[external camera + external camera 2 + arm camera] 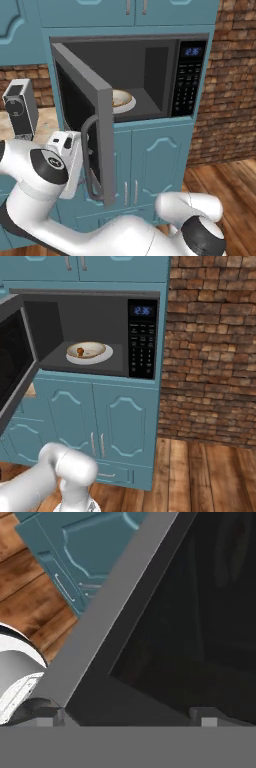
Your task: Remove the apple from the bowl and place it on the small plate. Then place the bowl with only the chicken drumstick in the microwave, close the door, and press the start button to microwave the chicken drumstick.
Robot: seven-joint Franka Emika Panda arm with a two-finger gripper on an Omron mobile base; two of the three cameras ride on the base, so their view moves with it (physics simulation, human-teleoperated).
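Note:
The microwave [150, 75] stands open, its dark cavity lit. Inside, the cream bowl [87, 350] rests on a flat white disc [100, 359] and holds the brown chicken drumstick [80, 351]. The bowl [123, 100] is partly hidden behind the door's edge in the left base view. The door [82, 115] is swung about halfway out, with its curved handle [89, 155] on the outer face. My gripper [131, 717] is open and sits close against the door's dark window [200, 612] and grey frame [115, 607], holding nothing. The apple and the small plate are out of view.
The black keypad [142, 341] with its blue display is to the right of the cavity. A grey coffee machine [20, 107] sits on the counter to the left. Teal cabinet doors [100, 416] are below, with a brick wall [210, 356] and a wooden floor [200, 476] to the right.

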